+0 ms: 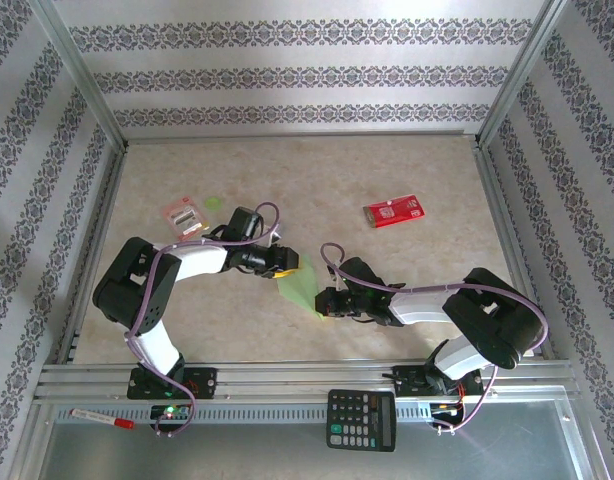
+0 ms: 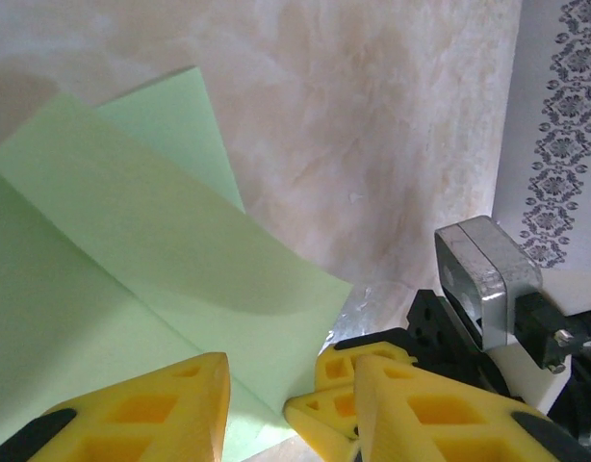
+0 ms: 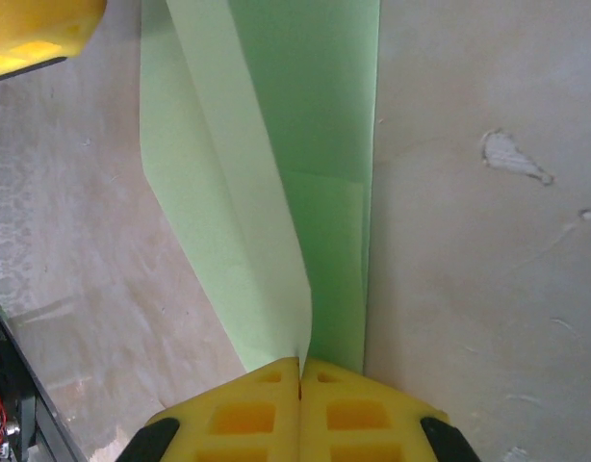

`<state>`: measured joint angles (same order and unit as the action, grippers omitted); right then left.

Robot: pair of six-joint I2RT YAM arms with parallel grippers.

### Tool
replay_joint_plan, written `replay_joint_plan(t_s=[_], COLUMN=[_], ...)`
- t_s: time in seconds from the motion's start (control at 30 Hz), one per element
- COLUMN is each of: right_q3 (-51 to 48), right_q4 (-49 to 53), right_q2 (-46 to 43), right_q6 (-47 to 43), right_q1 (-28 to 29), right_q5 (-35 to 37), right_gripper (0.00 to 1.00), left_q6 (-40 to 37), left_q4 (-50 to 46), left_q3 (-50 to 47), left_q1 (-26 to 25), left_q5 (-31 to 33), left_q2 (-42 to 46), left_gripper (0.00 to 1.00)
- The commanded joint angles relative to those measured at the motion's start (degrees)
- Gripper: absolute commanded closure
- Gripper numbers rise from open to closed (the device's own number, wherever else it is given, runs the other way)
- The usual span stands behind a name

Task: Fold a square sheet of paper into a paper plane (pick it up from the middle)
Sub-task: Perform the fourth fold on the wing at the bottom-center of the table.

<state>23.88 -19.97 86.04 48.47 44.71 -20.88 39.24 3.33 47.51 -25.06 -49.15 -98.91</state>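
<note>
- The folded green paper (image 1: pixel 299 290) lies on the counter (image 1: pixel 387 160), left of the red packet (image 1: pixel 393 212) and nearer the arms.
- The right tool (image 3: pixel 300 371) pinches its narrow end.
- The left tool (image 2: pixel 286 377) is spread above it.

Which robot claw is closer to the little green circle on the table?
Left. The left gripper is right of the green disc, toward the near side; the right gripper, pinching the green paper, is farther the same way.
</note>
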Motion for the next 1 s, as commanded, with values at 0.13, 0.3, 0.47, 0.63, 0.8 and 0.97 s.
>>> replay_joint_plan(t_s=[0.13, 0.3, 0.47, 0.63, 0.8, 0.97], right_q3=[-0.3, -0.1, 0.2, 0.3, 0.6, 0.3], right_q4=[-0.2, -0.5, -0.9, -0.8, -0.9, -0.9], right_q2=[1.0, 1.7, 2.6, 2.9, 3.0, 3.0], right_q6=[0.7, 0.7, 0.8, 0.8, 0.9, 1.2], right_q1=[-0.6, -0.6, -0.6, -0.5, -0.5, -0.6], right_q5=[0.2, 0.1, -0.3, -0.3, -0.2, 0.0], right_gripper=[1.0, 1.0, 1.0, 1.0, 1.0, 1.0], left_q6=[5.7, 6.3, 7.0, 6.5, 5.2, 3.2], left_q4=[9.8, 10.9, 11.6, 11.3, 10.4, 8.4], left_q3=[1.7, 3.5, 4.9, 4.7, 3.3, 2.5], left_q1=[-1.9, -1.9, -1.7, -0.7, 0.9, 1.6], left_q5=[-4.5, -3.7, -3.3, -2.8, -1.9, -1.0], left_q2=[-4.0, -7.2, -10.3, -11.4, -11.2, -11.4], left_gripper=[0.61, 0.62, 0.62, 0.62, 0.62, 0.63])
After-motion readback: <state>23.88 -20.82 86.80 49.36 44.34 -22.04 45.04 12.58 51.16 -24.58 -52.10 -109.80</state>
